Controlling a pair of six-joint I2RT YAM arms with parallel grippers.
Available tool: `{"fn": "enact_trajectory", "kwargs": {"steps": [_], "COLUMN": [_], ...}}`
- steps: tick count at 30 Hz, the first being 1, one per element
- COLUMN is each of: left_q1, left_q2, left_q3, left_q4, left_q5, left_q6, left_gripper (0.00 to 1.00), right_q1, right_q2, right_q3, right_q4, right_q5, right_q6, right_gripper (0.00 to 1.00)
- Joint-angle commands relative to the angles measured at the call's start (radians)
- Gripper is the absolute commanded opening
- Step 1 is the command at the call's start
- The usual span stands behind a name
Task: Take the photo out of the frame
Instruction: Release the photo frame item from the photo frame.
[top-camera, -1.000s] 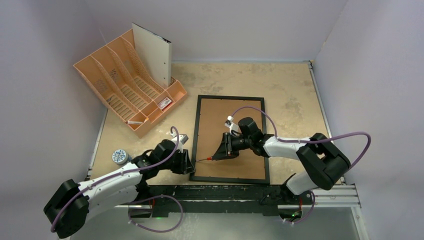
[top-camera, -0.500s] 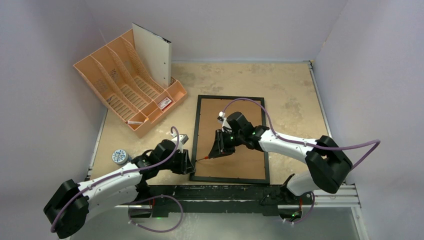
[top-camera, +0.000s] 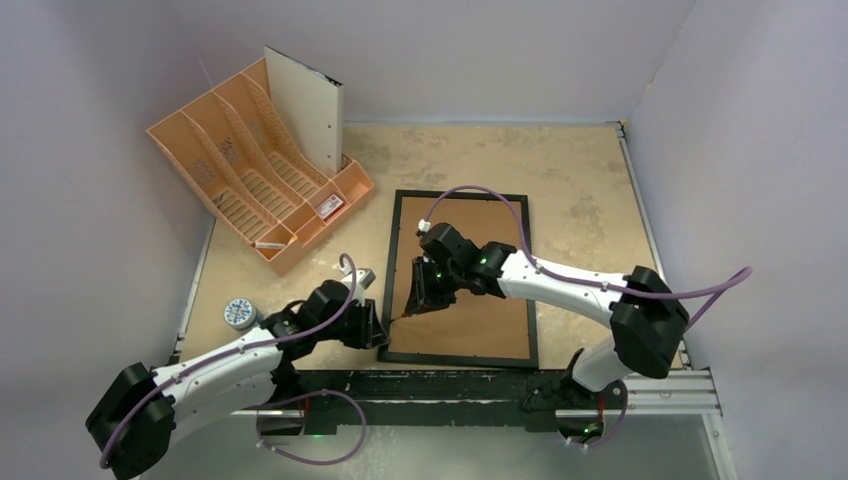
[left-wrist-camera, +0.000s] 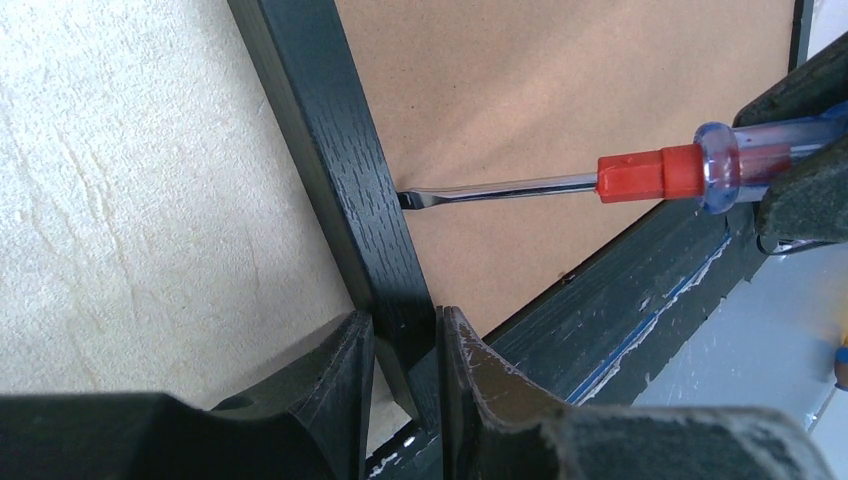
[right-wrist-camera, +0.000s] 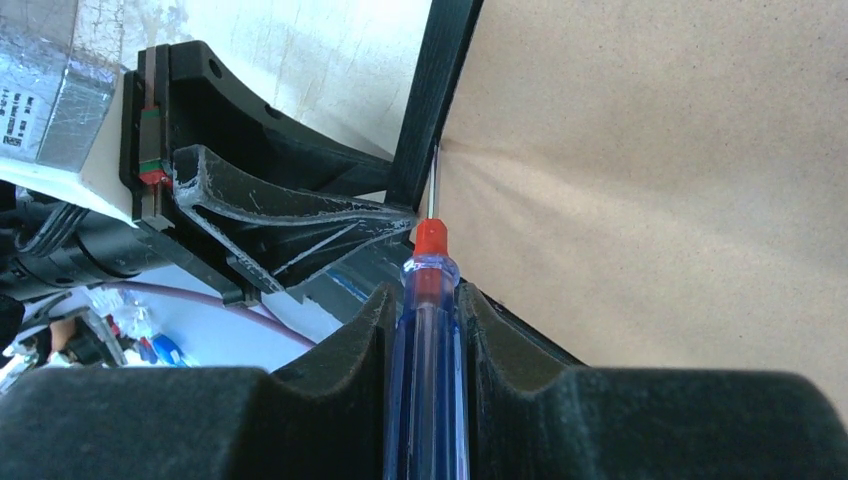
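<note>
The black frame (top-camera: 392, 262) lies face down on the table with its brown backing board (top-camera: 485, 315) up. The photo is hidden under that board. My left gripper (top-camera: 378, 335) is shut on the frame's left rail (left-wrist-camera: 330, 150) near the front corner, one finger on each side (left-wrist-camera: 405, 325). My right gripper (top-camera: 420, 300) is shut on a screwdriver (right-wrist-camera: 428, 275) with a clear blue handle and a red collar. The blade (left-wrist-camera: 500, 187) slants steeply down to the board (left-wrist-camera: 540, 80), and its tip touches the inner edge of the left rail (right-wrist-camera: 440, 90).
An orange file organiser (top-camera: 250, 175) stands at the back left with a white sheet (top-camera: 308, 108) upright in it. A small round tin (top-camera: 238, 312) sits left of my left arm. The black mounting rail (top-camera: 450, 385) runs along the table's near edge.
My right arm has tilted the screwdriver more upright while its tip stayed at the left rail's inner edge. The left gripper has kept its hold on the rail.
</note>
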Motion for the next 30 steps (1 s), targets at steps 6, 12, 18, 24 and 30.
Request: {"fn": "enact_trajectory", "kwargs": {"steps": [6,12,18,24,30], "left_q1": [-0.01,-0.011,-0.011,-0.011,-0.011], "left_q2": [-0.013,-0.012,-0.016,-0.02,-0.022], "left_q3": [-0.028,-0.029,-0.029,-0.029,-0.024], "left_q4": [0.02,0.025,0.032,0.028,0.021], "left_q5": [0.004,0.004,0.007,0.011,0.014], "left_q6": [0.022,0.024,0.019,0.016,0.016], "left_gripper": [0.13,0.13,0.13,0.12,0.12], "right_q1": [0.088,0.104,0.13,0.151,0.148], "right_q2": [0.093,0.107,0.129,0.127,0.074], "right_q3": [0.103,0.182,0.245,0.271,0.282], "right_q4": [0.132,0.063,0.017,0.001,-0.107], "right_q5": [0.107,0.162,0.213,0.252,0.315], "right_q6": [0.179,0.2,0.218,0.224,0.198], "right_gripper": [0.0,0.0,0.0,0.0,0.0]}}
